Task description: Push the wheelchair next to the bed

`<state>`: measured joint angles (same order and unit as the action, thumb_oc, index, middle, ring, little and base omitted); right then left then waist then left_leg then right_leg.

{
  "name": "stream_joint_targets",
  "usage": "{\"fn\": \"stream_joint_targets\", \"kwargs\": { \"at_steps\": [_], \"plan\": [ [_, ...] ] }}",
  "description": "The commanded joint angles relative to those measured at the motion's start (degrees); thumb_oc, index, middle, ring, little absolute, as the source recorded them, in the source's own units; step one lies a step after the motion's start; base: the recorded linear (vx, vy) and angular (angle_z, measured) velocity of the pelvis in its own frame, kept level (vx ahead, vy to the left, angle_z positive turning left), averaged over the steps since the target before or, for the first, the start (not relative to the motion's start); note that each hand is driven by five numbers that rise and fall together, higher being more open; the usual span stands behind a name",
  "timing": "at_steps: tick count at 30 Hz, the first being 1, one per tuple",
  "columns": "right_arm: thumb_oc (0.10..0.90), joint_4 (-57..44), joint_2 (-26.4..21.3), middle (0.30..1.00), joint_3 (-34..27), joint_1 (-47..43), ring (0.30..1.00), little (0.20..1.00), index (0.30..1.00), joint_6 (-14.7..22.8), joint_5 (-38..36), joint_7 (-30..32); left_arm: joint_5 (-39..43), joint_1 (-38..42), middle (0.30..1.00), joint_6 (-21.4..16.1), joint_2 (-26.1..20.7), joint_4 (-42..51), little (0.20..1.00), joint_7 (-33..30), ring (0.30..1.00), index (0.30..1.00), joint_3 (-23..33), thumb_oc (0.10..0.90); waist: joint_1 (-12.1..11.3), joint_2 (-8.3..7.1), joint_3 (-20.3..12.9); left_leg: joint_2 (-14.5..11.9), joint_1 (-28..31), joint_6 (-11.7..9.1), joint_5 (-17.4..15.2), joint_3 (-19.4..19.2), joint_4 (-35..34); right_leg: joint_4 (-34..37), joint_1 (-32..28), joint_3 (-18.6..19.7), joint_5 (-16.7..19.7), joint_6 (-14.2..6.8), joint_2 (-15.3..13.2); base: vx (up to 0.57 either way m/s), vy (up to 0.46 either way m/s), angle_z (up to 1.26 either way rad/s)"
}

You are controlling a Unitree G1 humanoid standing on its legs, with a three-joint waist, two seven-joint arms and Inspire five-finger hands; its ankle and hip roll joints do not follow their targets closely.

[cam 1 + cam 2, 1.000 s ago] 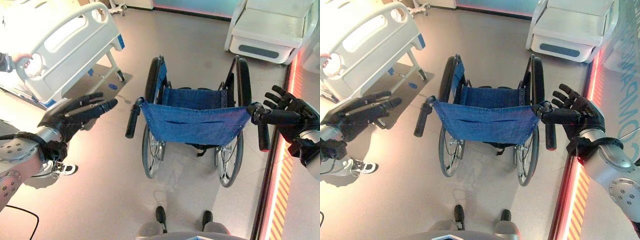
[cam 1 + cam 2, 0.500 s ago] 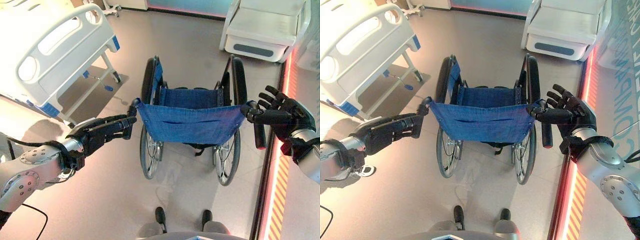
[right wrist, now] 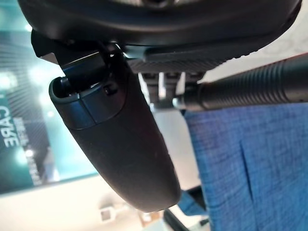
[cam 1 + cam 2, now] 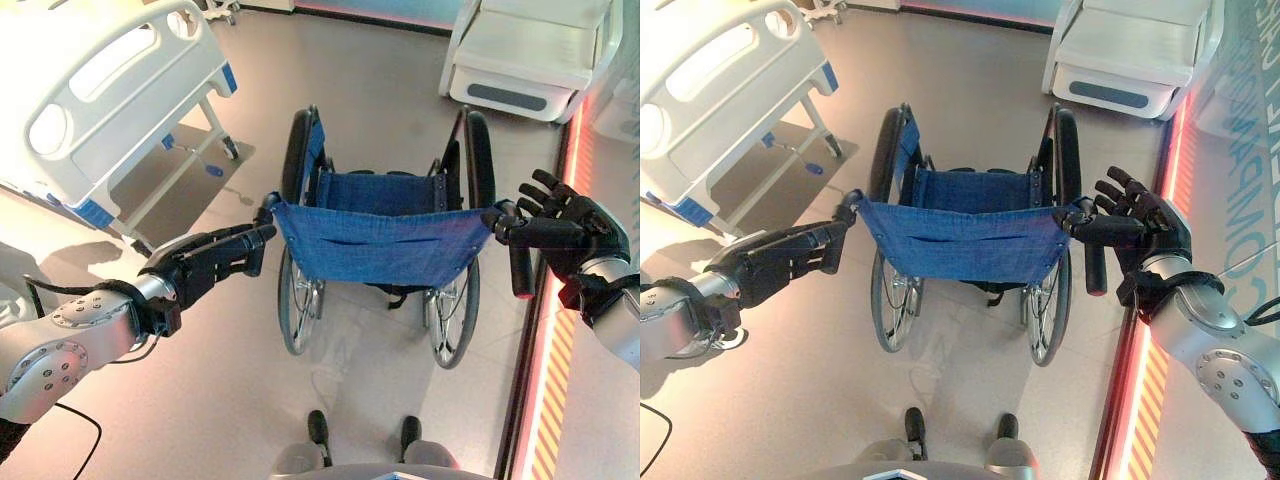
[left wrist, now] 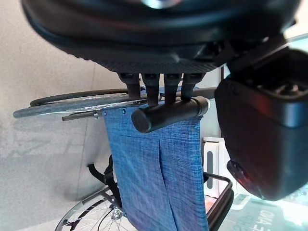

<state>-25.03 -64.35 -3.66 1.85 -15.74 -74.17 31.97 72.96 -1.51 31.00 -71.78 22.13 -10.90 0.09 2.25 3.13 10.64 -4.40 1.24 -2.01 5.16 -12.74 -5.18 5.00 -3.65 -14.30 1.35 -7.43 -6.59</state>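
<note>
The wheelchair stands in front of me with its blue back cloth towards me and black push handles at both sides. My left hand lies against the left handle, open, with its straight fingers resting across the grip. My right hand is open with fingers spread beside the right handle, its thumb close by where the grip meets the cloth. The white hospital bed is at the far left, ahead of the wheelchair.
Another white bed or chair stands at the far right. A red-lit strip with orange stripes runs along the floor on the right, close to the wheelchair's right wheel. Bare floor lies between the wheelchair and the bed.
My left hand has swung in from beside the bed to the left handle and now rests on it. The right hand has hardly moved.
</note>
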Motion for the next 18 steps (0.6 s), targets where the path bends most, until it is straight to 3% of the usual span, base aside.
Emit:
{"fn": "stream_joint_targets", "kwargs": {
  "at_steps": [1,9,13,18],
  "plan": [
    [0.800,-2.42,-1.23,0.900,2.07,-7.44,0.900,0.900,0.900,6.62,1.30,0.45,2.71,8.11,0.900,-0.16,-2.13,1.38,0.900,2.01,0.900,0.900,2.02,0.800,1.11,-0.68,-1.00,1.37,0.86,-2.07,-2.72,-0.87,0.18,-0.45,2.41,3.08,1.93,-1.97,-0.94,0.00,0.000,0.00],
    [0.800,-2.13,-2.77,0.900,4.18,-8.28,0.900,0.900,0.900,8.48,0.60,1.22,2.97,7.50,0.900,0.93,-3.02,0.31,0.900,4.81,0.900,0.900,-1.31,0.800,1.35,-0.27,-0.24,1.36,0.73,-2.00,-2.61,-0.74,0.18,-0.20,2.55,3.69,2.25,-1.99,-0.77,0.00,0.000,0.00],
    [0.800,-1.49,-2.82,0.900,6.44,-9.98,0.900,0.900,0.900,10.74,4.49,3.38,4.09,9.81,0.900,0.75,-3.99,0.47,0.900,4.55,0.900,0.900,-3.90,0.800,1.58,0.00,0.13,1.29,0.71,-2.08,-2.43,-0.99,0.18,-0.18,2.68,3.75,2.40,-1.96,-0.81,0.00,0.000,-0.02],
    [0.800,-0.69,-5.24,0.900,5.01,-11.77,0.900,0.900,0.900,8.28,10.95,8.85,6.36,12.90,0.900,1.51,-5.64,0.41,0.900,3.92,0.900,0.900,-5.73,0.800,2.04,0.10,0.35,1.23,0.72,-2.15,-2.30,-1.16,0.18,-0.40,2.83,4.19,2.34,-1.92,-0.75,0.00,0.001,-0.01]
  ]
}}
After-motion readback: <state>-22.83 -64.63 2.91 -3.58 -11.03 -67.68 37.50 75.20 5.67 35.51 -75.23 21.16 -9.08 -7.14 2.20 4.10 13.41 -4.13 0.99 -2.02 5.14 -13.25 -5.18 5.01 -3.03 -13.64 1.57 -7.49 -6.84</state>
